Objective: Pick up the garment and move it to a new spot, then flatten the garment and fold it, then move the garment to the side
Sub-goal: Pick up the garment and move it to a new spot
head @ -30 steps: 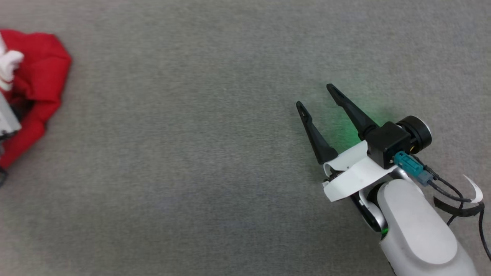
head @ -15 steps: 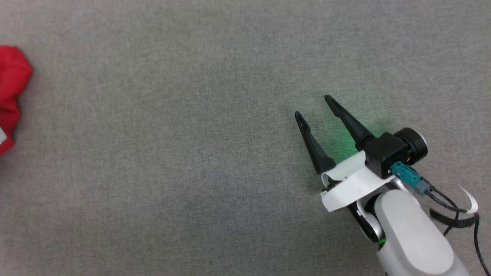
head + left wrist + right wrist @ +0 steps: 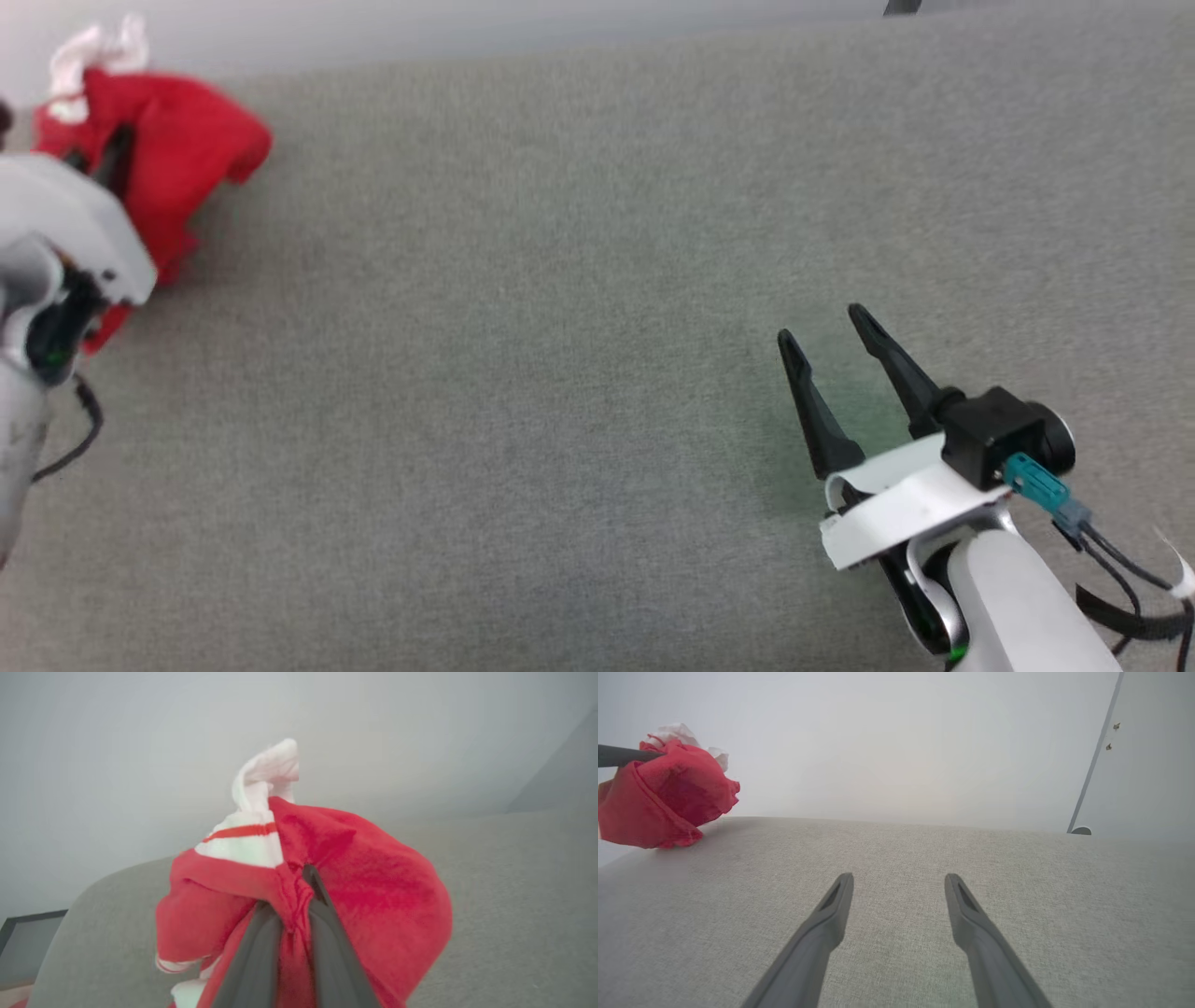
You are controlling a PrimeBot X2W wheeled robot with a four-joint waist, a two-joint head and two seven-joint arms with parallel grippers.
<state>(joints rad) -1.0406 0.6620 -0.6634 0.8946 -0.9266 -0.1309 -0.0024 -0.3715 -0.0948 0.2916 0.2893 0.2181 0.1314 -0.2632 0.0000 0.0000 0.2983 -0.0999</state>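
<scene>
Grey fabric surface point(image 3: 523, 373), pale wall behind. Far left, near the back edge: garment point(image 3: 177, 149), bunched into a red lump, white sleeve on top, pinched tight in left gripper point(image 3: 292, 891). Lower right: right gripper point(image 3: 820, 325), fingers spread apart, well away from the cloth

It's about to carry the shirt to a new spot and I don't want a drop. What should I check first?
1. Left tool shut on the garment: ok.
2. Garment hanging free of the grey surface: cannot tell.
3. Right tool open, holding nothing: ok.
4. Right tool apart from the garment: ok.
5. Garment flattened: not ok, it is bunched.
</scene>
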